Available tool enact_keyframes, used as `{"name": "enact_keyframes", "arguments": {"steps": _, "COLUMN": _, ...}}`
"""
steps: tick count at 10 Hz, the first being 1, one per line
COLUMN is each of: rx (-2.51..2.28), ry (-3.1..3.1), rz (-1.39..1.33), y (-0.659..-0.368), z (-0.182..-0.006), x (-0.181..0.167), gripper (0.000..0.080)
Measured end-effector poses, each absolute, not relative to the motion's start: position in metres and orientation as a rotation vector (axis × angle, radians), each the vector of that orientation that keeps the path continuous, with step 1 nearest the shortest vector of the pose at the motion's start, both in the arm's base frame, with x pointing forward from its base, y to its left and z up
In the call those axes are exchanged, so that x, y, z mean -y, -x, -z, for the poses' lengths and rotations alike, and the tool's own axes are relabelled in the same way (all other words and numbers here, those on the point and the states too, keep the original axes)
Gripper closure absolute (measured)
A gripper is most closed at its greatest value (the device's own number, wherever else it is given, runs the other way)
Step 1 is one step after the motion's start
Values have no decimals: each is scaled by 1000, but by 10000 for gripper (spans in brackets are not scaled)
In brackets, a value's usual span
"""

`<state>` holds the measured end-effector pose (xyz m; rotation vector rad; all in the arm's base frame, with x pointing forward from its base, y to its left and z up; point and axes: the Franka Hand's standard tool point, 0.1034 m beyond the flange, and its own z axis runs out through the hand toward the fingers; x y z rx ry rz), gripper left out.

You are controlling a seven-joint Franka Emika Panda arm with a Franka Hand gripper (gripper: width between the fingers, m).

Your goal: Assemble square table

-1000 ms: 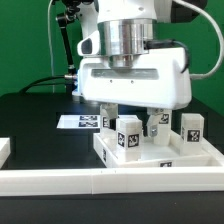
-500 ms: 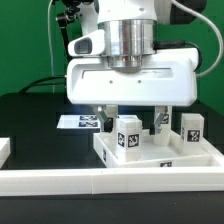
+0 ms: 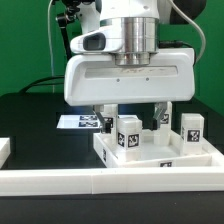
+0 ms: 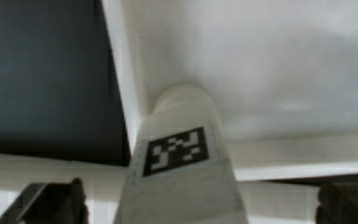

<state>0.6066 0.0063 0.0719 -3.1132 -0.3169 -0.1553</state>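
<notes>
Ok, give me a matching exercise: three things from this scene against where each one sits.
Things:
1. gripper
2. marker board
3. long white rail

Places:
A. flat on the black table, behind the slab
B. along the front edge, before the slab
C. above the square slab, among the tagged legs

Pairs: 1-C, 2-A, 3-B

bright even light; wrist view blurred close-up.

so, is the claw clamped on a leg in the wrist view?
No. The claw fingers stand wide apart on either side of the tagged leg, with clear gaps to both.
</notes>
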Motion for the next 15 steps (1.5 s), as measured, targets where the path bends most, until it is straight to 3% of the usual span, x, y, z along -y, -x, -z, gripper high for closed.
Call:
{"name": "enact_keyframes", "arguments": {"steps": 2, "rx": 500, "ry": 3095, "rz": 156, "y": -607, "z": -72, "x": -6, "gripper": 150}}
{"name": "enact_keyframes", "arguments": {"steps": 3, "rx": 507, "ry": 3094, "rz": 157, "y": -607, "z": -72, "x": -5, "gripper": 276}}
{"name": "enact_keyframes", "arguments": {"steps": 4, "rx": 503, "ry": 3095, "rz": 156, "y": -607, "z": -72, "x": -5, "gripper": 276}}
{"name": "enact_keyframes", "arguments": {"steps": 6, "rx": 502, "ry": 3095, "rz": 156, "y": -607, "z": -72, "x": -5, "gripper": 512}}
{"name": "enact_keyframes", "arguments": {"steps": 9, "rx": 394, "ry": 3106, "rz": 156, "y": -607, "z": -72, "x": -5, "gripper": 511}}
{"name": "enact_keyframes", "arguments": {"steps": 15, "rx": -687, "ry": 3018, "rz": 141, "y": -606, "z": -71, "x": -1, "gripper": 509}}
